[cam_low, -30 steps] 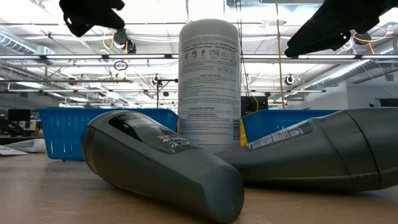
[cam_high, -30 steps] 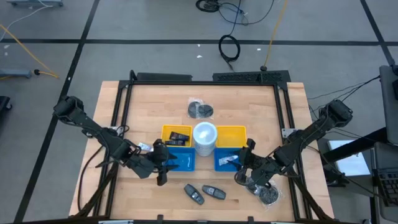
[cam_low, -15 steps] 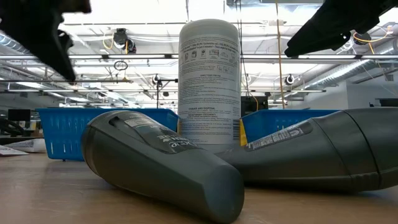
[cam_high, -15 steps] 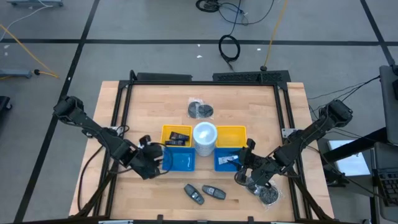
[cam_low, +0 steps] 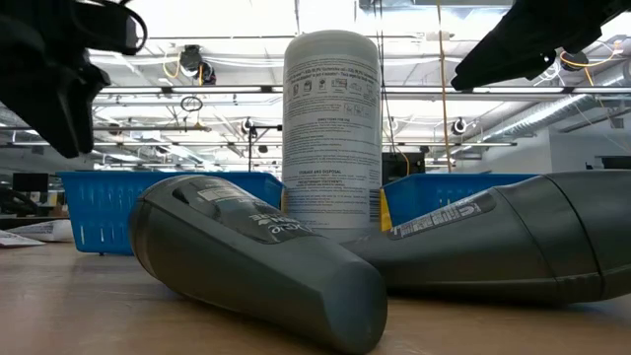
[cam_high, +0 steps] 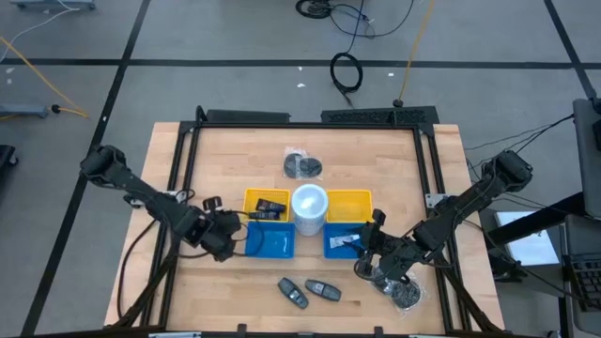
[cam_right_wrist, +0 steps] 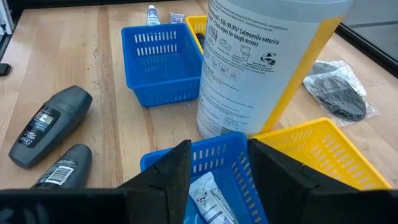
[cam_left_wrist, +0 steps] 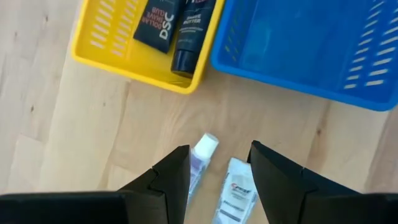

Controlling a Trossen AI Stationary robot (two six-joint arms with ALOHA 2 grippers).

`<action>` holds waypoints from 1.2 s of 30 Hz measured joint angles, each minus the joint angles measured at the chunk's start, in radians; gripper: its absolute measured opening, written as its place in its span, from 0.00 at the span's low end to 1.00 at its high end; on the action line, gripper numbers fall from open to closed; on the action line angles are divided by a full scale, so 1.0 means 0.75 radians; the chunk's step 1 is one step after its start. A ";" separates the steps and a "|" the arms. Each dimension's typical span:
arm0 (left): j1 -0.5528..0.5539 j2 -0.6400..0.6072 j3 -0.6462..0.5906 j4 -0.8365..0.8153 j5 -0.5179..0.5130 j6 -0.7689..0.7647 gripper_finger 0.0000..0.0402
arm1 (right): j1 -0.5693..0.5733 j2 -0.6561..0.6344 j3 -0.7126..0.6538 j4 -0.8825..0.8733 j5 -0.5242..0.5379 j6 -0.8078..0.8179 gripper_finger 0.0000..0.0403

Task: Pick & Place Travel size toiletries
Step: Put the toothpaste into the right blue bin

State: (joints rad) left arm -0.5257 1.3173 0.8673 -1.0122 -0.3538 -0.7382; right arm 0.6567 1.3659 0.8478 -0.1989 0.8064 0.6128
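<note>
Left gripper point(cam_left_wrist: 214, 180): hangs over the wood table point(cam_high: 216, 141), just left of the baskets. Its two dark fingers stand apart and hold nothing.
Two small tubes on the table: a clear tube with a white cap point(cam_left_wrist: 200, 163) and a flat white tube with red and blue print point(cam_left_wrist: 234, 193) lie side by side under the left gripper, beside the yellow basket's corner.
Yellow baskets: two, plastic with slotted walls. The left one point(cam_high: 252, 195) holds two black tubes point(cam_left_wrist: 180, 31); the right one point(cam_high: 362, 199).
Blue baskets: two, same slotted plastic. The left one point(cam_high: 280, 250) looks empty; the right one point(cam_right_wrist: 239, 152) holds one white tube point(cam_right_wrist: 208, 199).
Wipes tub point(cam_high: 309, 207): one tall, round, white tub between the baskets.
Grey bottles point(cam_high: 308, 291): two, smooth and rounded, lying flat.
Clear bags point(cam_high: 302, 166): two, crinkly, with dark bits inside.
Right gripper point(cam_right_wrist: 214, 180): over the right blue basket, fingers apart, holding nothing.
</note>
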 joint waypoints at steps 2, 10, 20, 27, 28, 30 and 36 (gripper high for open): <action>0.039 0.000 0.000 0.001 0.024 0.061 0.41 | 0.000 0.000 0.000 0.000 0.000 0.000 0.37; 0.206 0.000 -0.004 0.013 0.178 0.235 0.41 | 0.000 0.000 0.000 -0.001 -0.001 0.000 0.36; 0.278 -0.001 -0.161 0.205 0.265 0.322 0.41 | 0.000 0.000 0.000 -0.001 -0.035 -0.021 0.36; 0.283 -0.001 -0.265 0.279 0.287 0.349 0.41 | 0.000 0.000 0.000 -0.001 -0.035 -0.021 0.36; 0.283 -0.001 -0.276 0.286 0.287 0.351 0.41 | 0.000 0.000 0.000 -0.001 -0.035 -0.021 0.36; 0.283 -0.001 -0.297 0.318 0.287 0.369 0.41 | 0.000 0.000 0.000 0.000 -0.035 -0.022 0.36; 0.289 -0.001 -0.369 0.465 0.291 0.389 0.41 | 0.000 0.000 0.000 0.000 -0.035 -0.035 0.36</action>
State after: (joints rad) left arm -0.3093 1.3167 0.5905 -0.6638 -0.1357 -0.4466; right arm 0.6567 1.3659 0.8478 -0.1993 0.7803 0.5868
